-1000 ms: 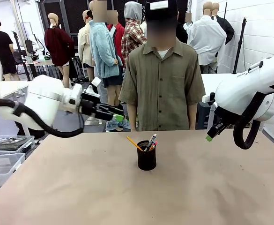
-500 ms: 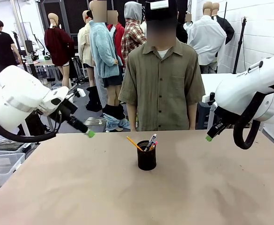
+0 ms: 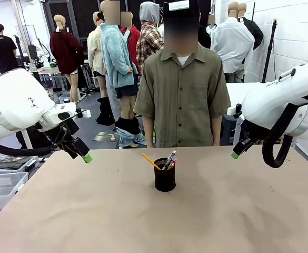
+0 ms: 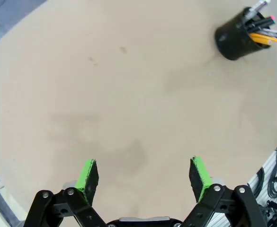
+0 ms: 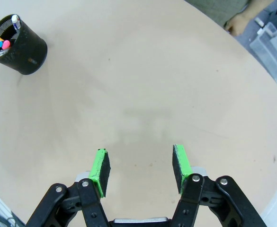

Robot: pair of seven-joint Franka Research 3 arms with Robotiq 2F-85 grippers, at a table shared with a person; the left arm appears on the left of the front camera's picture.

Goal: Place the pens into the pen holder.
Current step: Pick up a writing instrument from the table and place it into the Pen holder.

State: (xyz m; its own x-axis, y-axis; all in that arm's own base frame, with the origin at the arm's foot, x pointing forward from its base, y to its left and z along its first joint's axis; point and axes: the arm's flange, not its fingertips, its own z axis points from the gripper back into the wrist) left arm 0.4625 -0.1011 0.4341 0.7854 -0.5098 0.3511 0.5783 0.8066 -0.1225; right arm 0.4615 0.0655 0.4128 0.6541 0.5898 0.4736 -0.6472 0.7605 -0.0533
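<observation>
The black mesh pen holder [image 3: 165,178] stands upright at the middle of the brown table, with the pens [image 3: 168,160] leaning out of its top, an orange one [image 3: 150,161] tilting left. The left wrist view has the pen holder [image 4: 235,39] at top right with the pens [image 4: 266,36] in it; in the right wrist view the pen holder [image 5: 21,45] is at top left. My left gripper [image 3: 85,157] hangs open over the table's far left, empty [image 4: 145,173]. Over the far right, my right gripper [image 3: 235,154] is open and empty [image 5: 139,171].
A person in an olive shirt [image 3: 182,95] stands at the far edge behind the holder, one hand [image 5: 239,21] near the table rim. Clear plastic bins [image 3: 3,182] sit off the table's left side. Bare tabletop [image 3: 143,221] surrounds the holder.
My left arm has drawn back from beside the holder to the table's far left, dropping lower, and its jaws have opened wider. The right arm has not moved.
</observation>
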